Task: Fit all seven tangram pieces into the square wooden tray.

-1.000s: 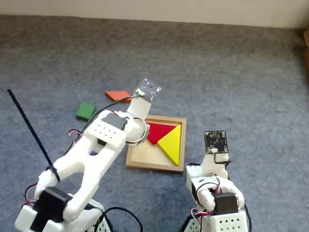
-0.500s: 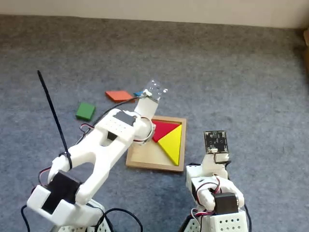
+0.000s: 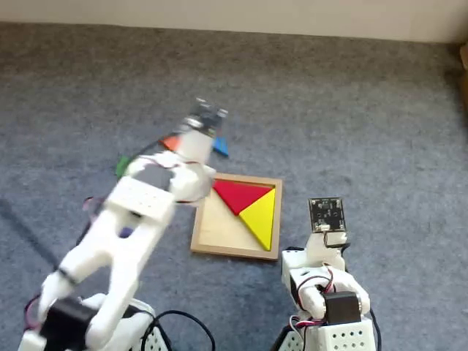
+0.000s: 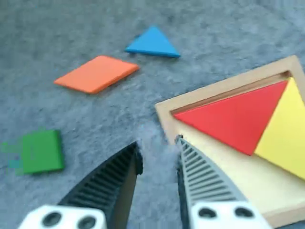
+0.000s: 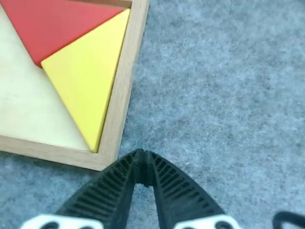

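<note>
Left gripper (image 4: 157,143) is empty, fingers a narrow gap apart, over the carpet (image 4: 71,28) just off a tray (image 4: 224,87) corner; right gripper (image 5: 143,155) is pinched closed on nothing, just off the corner by the yellow triangle (image 5: 86,71). Tray holds a red triangle (image 4: 238,119) and the yellow one edge to edge, and loose on the carpet beyond it lie an orange piece (image 4: 95,74), a small blue triangle (image 4: 153,42) and a green square (image 4: 42,151). They look like thin, stiff, light painted wood, likely slick on top, so I'd pinch across two opposite edges, orange piece across its narrow width.
</note>
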Controlling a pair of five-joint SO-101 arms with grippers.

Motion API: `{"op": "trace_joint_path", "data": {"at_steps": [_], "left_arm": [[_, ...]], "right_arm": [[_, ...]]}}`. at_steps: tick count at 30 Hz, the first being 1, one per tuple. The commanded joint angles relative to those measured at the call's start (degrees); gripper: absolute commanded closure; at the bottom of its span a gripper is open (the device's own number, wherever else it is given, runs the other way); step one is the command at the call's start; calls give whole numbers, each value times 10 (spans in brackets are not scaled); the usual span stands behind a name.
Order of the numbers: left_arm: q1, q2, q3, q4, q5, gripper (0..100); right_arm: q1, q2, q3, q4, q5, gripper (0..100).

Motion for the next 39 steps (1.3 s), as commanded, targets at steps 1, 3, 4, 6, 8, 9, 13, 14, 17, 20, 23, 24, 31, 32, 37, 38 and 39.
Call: {"op": "trace_joint_path", "data": {"at_steps": [1,3,4,6,8,9,13,14,17,20,23,24,31,32,37,38,39], "left_arm": [[-85,-61,-21,68,4,861],[-121,-64,-40,94,-15,806],[-136,-64,-46,103,-25,768],[-155,-64,-51,112,-29,711],[-162,-64,-55,110,-32,699],[-163,-64,-57,108,-33,694],[-180,-52,-79,109,-82,687],[-188,-40,-90,110,-90,687],[-222,27,-132,111,-110,687],[-251,124,-190,120,-125,687],[-265,212,-269,160,-132,687],[-269,238,-298,175,-138,687],[-273,382,-457,246,-167,687],[-274,396,-474,251,-167,688],[-274,454,-526,258,-166,691],[-275,464,-531,257,-166,691],[-275,473,-538,256,-166,691]], "right_arm": [[5,-9,86,4,-3,984],[5,-9,86,4,-3,984],[5,-9,86,4,-3,984],[5,-9,86,4,-3,984],[5,-9,86,4,-3,984],[5,-9,86,4,-3,984],[5,-9,86,4,-3,984],[5,-9,86,4,-3,984],[5,-9,86,4,-3,984],[5,-9,86,4,-3,984],[5,-9,86,4,-3,984],[5,-9,86,4,-3,984],[5,-9,86,4,-3,984],[5,-9,86,4,-3,984],[5,-9,86,4,-3,984],[5,-9,86,4,-3,984],[5,-9,86,4,-3,984]]}}
